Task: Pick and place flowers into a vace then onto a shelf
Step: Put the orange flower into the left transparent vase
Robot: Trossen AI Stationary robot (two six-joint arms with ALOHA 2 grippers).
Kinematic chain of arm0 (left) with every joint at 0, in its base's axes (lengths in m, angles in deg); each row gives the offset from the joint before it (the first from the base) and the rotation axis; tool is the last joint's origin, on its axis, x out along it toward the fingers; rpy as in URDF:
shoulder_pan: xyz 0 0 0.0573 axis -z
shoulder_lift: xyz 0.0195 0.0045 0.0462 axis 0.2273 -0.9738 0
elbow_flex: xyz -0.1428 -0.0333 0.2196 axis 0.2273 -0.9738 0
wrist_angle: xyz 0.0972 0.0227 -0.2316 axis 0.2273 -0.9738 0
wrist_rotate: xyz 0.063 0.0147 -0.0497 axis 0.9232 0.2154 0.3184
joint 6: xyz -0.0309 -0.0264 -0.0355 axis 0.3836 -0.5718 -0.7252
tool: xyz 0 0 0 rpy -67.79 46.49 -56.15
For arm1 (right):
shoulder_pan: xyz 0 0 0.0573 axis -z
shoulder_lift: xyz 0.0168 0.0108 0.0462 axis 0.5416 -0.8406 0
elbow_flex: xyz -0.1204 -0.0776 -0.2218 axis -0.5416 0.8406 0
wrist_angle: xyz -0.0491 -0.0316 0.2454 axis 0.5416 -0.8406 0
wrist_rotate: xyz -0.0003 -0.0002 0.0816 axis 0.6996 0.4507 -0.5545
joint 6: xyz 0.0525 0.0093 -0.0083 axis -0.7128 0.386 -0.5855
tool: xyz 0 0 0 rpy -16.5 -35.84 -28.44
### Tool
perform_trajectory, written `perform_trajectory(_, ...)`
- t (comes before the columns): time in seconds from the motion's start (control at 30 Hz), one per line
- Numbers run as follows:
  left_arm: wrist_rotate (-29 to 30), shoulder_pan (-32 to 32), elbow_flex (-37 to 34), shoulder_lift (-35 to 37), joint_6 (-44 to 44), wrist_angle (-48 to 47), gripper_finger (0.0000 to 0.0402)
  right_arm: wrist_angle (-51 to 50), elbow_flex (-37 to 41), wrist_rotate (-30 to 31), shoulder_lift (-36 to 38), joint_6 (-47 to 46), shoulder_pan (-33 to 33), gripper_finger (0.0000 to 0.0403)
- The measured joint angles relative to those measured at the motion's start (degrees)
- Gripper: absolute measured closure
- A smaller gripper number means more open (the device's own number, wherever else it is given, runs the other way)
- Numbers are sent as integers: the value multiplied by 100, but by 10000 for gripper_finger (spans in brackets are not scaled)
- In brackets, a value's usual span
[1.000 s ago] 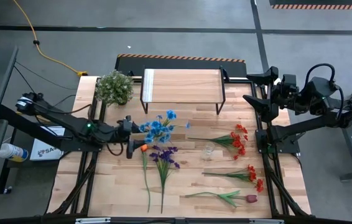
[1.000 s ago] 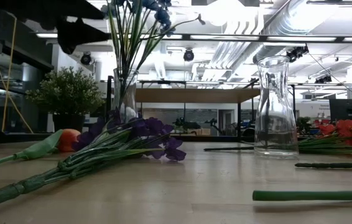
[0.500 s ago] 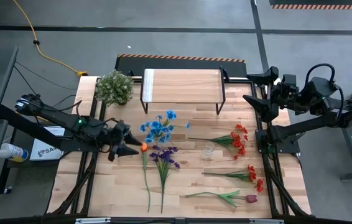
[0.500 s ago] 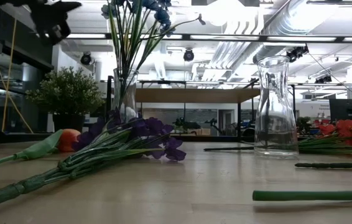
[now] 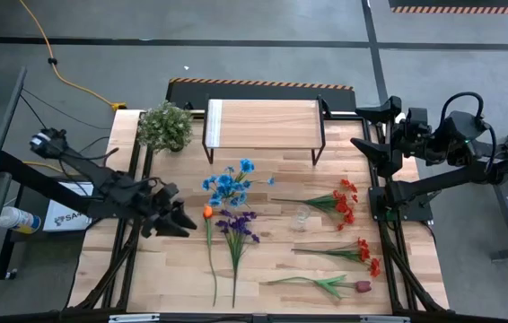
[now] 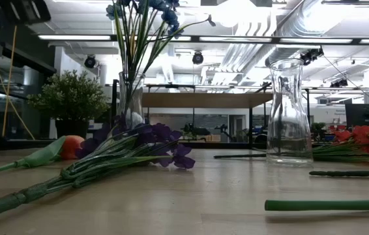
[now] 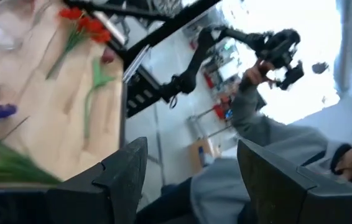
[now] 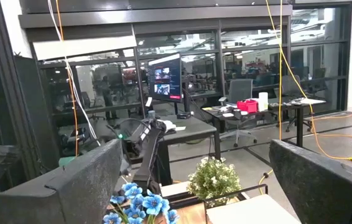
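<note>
The blue flowers (image 5: 230, 184) stand in a glass vase (image 6: 132, 99) at mid-table. An empty glass vase (image 5: 301, 217) stands upright to their right, also in the low view (image 6: 289, 111). Purple flowers (image 5: 236, 226) and an orange-bloomed stem (image 5: 207, 213) lie flat on the table; red flowers (image 5: 344, 199) lie at the right. The shelf (image 5: 263, 124) stands at the far edge. My left gripper (image 5: 182, 220) hovers open, left of the orange bloom, holding nothing (image 7: 191, 180). My right gripper (image 5: 366, 127) waits open at the right far side (image 8: 194, 186).
A bushy pale-green plant (image 5: 165, 126) stands left of the shelf. More red flowers (image 5: 362, 251) and a dark red tulip (image 5: 344, 285) lie near the right near corner. A person's grey sleeve (image 7: 269, 149) shows beyond the table in the left wrist view.
My left gripper has drawn back from the vase of blue flowers toward the table's left and near edges, rising out of the top of the low view. The blue flowers stay standing in their vase. Nothing else has moved.
</note>
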Motion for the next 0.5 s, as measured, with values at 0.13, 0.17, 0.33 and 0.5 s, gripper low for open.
perform_trajectory(0.13, 935, 567, 0, 0, -72, 116, 121, -1, 0, 1, 0, 113, 0, 8)
perform_trajectory(0.17, 1096, 689, 0, 0, -178, 89, 121, -1, -1, 1, 0, 115, 1, 8)
perform_trajectory(0.33, 1593, 1241, 0, -127, -1029, 72, 121, 0, 0, -59, 0, 112, 2, 8)
perform_trajectory(0.5, 1964, 1626, 2, -514, -2050, 44, 121, 2, 0, -70, 0, 111, 2, 8)
